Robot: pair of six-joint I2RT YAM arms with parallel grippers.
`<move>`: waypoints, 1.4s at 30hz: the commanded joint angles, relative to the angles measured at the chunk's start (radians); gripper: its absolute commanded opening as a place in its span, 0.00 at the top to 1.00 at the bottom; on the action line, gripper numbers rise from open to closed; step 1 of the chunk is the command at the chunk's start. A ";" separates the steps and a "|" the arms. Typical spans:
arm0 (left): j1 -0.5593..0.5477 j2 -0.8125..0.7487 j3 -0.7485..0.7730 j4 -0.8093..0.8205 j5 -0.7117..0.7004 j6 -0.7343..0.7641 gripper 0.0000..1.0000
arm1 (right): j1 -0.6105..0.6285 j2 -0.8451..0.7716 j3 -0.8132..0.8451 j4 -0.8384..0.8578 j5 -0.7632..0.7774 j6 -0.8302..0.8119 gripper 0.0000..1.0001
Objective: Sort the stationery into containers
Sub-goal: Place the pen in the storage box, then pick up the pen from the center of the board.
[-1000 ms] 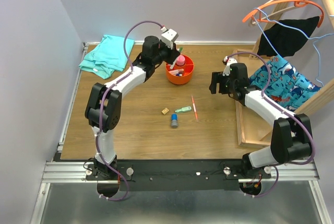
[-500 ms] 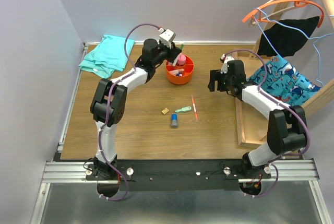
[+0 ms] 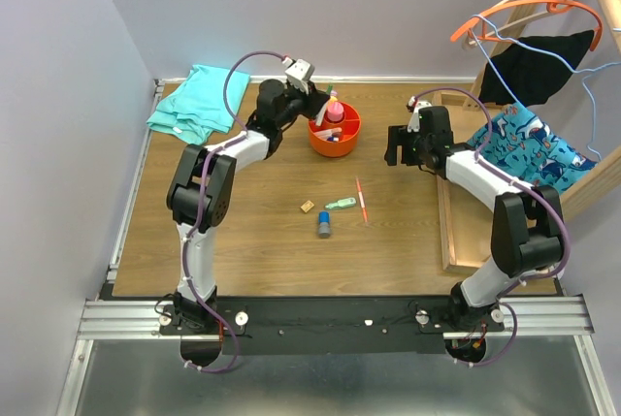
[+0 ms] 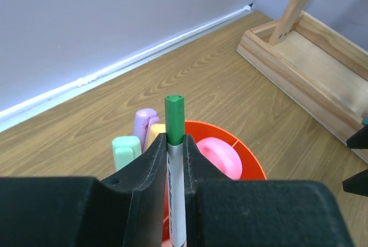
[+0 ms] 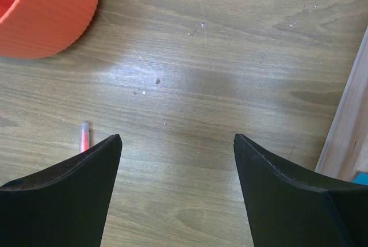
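- While your left gripper (image 4: 175,146) clamped a green-capped white marker (image 4: 174,114), it hung by the orange organiser (image 4: 251,160).
- Your right gripper (image 5: 177,140) stood spread wide, unladen, above the table (image 5: 230,40).

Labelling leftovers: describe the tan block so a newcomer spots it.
Find the round orange organiser at the table's far side; a loose cluster lies mid-table. The tan block is its leftmost piece, the only boxy one, left of the green highlighter.
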 commanded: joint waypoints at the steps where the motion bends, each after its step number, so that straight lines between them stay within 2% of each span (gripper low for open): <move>1: 0.000 0.038 -0.036 0.084 0.022 -0.042 0.81 | -0.004 0.018 0.030 -0.025 -0.005 0.011 0.14; 15: 0.004 -0.026 -0.140 0.101 0.019 -0.036 0.77 | 0.008 0.017 0.005 -0.008 -0.011 0.017 0.14; 22: 0.006 -0.084 -0.165 0.029 0.042 -0.013 0.68 | 0.010 0.011 0.002 -0.001 -0.017 0.022 0.14; 26: 0.007 -0.124 -0.209 0.000 0.082 -0.016 0.67 | 0.010 0.011 -0.001 0.009 -0.024 0.028 0.14; 33: 0.007 -0.227 -0.275 -0.032 0.112 -0.035 0.67 | 0.011 0.009 -0.001 0.013 -0.036 0.036 0.14; 37: 0.029 -0.313 -0.281 -0.113 0.152 -0.053 0.67 | 0.022 0.009 0.004 -0.001 -0.076 0.060 0.15; 42: 0.095 -0.461 -0.310 -0.251 0.194 -0.090 0.62 | 0.120 0.040 0.041 -0.089 -0.057 0.080 0.17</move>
